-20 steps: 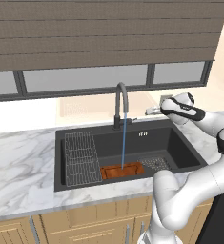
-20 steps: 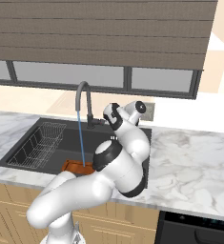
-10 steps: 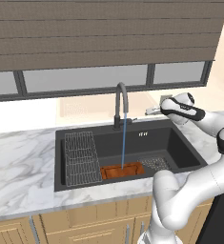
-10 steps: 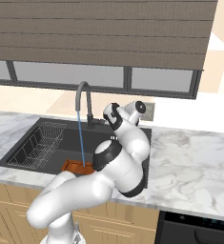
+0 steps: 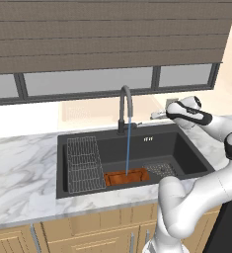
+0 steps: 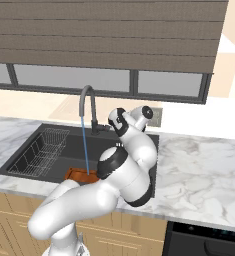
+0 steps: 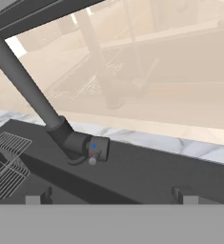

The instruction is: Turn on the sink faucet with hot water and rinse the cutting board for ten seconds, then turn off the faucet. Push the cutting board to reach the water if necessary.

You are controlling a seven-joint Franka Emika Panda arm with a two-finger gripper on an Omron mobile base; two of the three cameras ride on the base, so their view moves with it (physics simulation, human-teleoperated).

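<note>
Blue water (image 5: 127,148) falls from the sink faucet (image 5: 125,109) onto the cutting board (image 5: 127,177). The hand (image 5: 157,115) hovers beside the faucet, released and grasping nothing.

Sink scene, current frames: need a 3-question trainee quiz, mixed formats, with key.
1. True or false: the thin light-blue water stream lands on the small reddish-brown wooden cutting board.
2. Multiple choice: in the left base view, the grey wire grid rack lies in which part of the charcoal-black sink? A) left B) middle C) right
3. Fill in: in the hand view, the gripper faces the base of the dark-grey gooseneck ____.

Key: 1 true; 2 A; 3 faucet. The gripper's fingertips stand well apart, holding nothing.
</note>
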